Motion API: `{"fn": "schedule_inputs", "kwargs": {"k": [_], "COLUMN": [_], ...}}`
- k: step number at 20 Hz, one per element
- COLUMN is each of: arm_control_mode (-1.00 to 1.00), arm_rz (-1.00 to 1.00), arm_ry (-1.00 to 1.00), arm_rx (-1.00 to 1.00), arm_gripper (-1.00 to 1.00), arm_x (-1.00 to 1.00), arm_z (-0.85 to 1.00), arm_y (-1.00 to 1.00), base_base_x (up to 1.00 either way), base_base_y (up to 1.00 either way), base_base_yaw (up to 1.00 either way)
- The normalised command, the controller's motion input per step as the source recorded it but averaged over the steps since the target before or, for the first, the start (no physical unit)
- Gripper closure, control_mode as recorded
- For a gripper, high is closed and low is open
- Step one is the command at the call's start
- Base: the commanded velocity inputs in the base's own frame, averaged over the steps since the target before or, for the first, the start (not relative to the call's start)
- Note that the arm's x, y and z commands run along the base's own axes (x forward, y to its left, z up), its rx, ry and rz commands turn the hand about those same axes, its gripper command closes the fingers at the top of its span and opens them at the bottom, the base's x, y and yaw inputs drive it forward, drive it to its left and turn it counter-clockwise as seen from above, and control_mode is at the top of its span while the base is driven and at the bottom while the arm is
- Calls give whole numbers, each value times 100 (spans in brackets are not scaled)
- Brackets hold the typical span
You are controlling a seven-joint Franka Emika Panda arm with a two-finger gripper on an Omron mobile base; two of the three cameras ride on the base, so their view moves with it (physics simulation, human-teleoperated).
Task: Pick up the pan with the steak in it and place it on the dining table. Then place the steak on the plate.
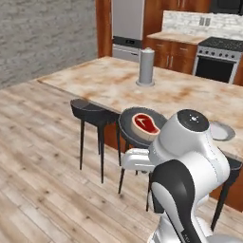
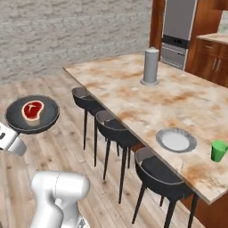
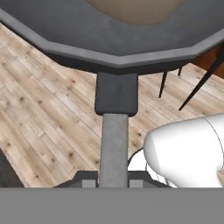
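Observation:
The black pan [image 2: 50, 114] hangs in the air over the wooden floor, off the near side of the dining table [image 2: 129, 91]. The red steak [image 2: 33, 110] lies flat inside it. My gripper [image 3: 113, 181] is shut on the pan's long handle [image 3: 114, 131], which runs straight up to the pan's rim [image 3: 118, 59]. From the left base view the pan [image 1: 126, 124] with the steak [image 1: 144, 123] floats just in front of the stools, above my white arm. The grey plate [image 2: 176, 140] sits bare on the table near its front edge, also seen as a plate [image 1: 221, 131] behind my arm.
Three black stools [image 2: 116, 127] line the table's near side, between the pan and the table. A tall grey cylinder [image 2: 151, 67] stands mid-table. A green cup [image 2: 218, 151] is right of the plate. A stove [image 1: 218, 59] and cabinets lie beyond.

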Motion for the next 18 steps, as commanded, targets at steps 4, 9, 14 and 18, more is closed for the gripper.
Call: {"fn": "schedule_inputs", "kwargs": {"k": [4,9,14,18], "arm_control_mode": [100,100,100,100], "arm_rz": [0,0,0,0], "arm_ry": [0,0,0,0], "arm_rx": [0,0,0,0], "arm_gripper": [100,100,100,100], "arm_x": [0,0,0,0], "arm_z": [0,0,0,0], "arm_y": [0,0,0,0], "base_base_x": [0,0,0,0], "base_base_y": [0,0,0,0], "base_base_yaw": [-50,-50,-50,-49]}}
